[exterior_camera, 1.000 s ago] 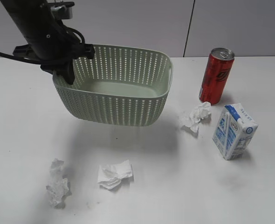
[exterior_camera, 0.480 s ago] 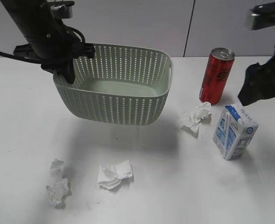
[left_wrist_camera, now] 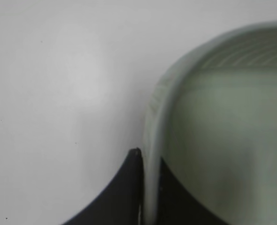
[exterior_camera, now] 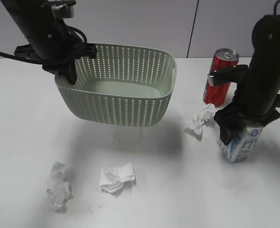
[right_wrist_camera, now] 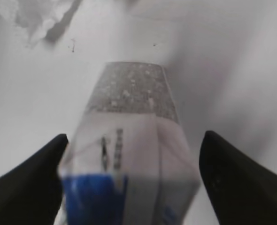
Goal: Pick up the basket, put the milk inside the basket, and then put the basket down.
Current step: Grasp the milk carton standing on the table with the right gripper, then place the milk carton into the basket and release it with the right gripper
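Note:
The pale green basket (exterior_camera: 121, 95) hangs tilted above the table at the upper left. My left gripper (exterior_camera: 69, 71) is shut on its left rim; in the left wrist view the fingers (left_wrist_camera: 150, 187) pinch the basket wall (left_wrist_camera: 223, 117). The white and blue milk carton (exterior_camera: 242, 145) stands at the right. My right gripper (exterior_camera: 239, 128) has come down over its top. In the right wrist view the open fingers (right_wrist_camera: 136, 137) straddle the carton (right_wrist_camera: 129, 178); the left finger is close against it and a gap shows at the right finger.
A tall red can (exterior_camera: 220, 71) stands just behind the right arm. A crumpled tissue (exterior_camera: 199, 118) lies left of the milk and also shows in the right wrist view (right_wrist_camera: 35, 18). Two more tissues (exterior_camera: 116, 176) (exterior_camera: 58, 186) lie at the front left.
The right arm came in from the upper right and dropped over the milk carton. The left arm and the basket have hardly moved.

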Robot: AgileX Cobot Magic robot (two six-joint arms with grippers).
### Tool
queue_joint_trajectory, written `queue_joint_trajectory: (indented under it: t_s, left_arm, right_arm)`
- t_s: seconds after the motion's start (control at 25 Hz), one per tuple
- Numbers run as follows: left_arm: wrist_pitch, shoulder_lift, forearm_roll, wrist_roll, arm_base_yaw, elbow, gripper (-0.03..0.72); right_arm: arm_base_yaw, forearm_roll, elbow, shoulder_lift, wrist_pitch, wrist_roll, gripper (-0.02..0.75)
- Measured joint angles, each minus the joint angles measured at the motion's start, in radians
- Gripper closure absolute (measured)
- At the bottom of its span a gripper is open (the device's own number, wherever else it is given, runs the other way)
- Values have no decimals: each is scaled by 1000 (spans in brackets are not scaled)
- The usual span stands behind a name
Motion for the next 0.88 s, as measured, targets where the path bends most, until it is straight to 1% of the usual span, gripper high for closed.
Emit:
queue_joint_trajectory:
  t_s: [0.08,0.16,0.2,0.24,0.28,0.4,0.56,0.68,0.76,0.88]
  left_arm:
    - [-2,0,0,0,0,0,703]
    - [-3,0,0,0,0,0,703]
    - [-4,0,0,0,0,0,703]
    - [-5,0,0,0,0,0,703]
    - [-5,0,0,0,0,0,703]
    - [-7,0,0,0,0,0,703]
    - [-8,0,0,0,0,0,703]
    - [-8,0,0,0,0,0,703]
    - [-8,0,0,0,0,0,703]
    - [-11,0,-2,0,0,0,703]
  right_arm:
    - [0,0,0,18,-21,6,166]
    - [0,0,-1,20,-34,8,268]
    - [1,5,-1,20,-34,9,340]
    - [2,5,-1,20,-34,11,381]
    - [2,5,-2,20,-32,12,402]
    - [2,4,-3,8,-13,12,410]
    - [3,2,-52,-73,101,11,410]
    - [5,0,-154,-145,224,4,411]
    - [17,-3,-251,-171,284,-5,411]
    - [63,-5,-398,-174,301,-11,411]
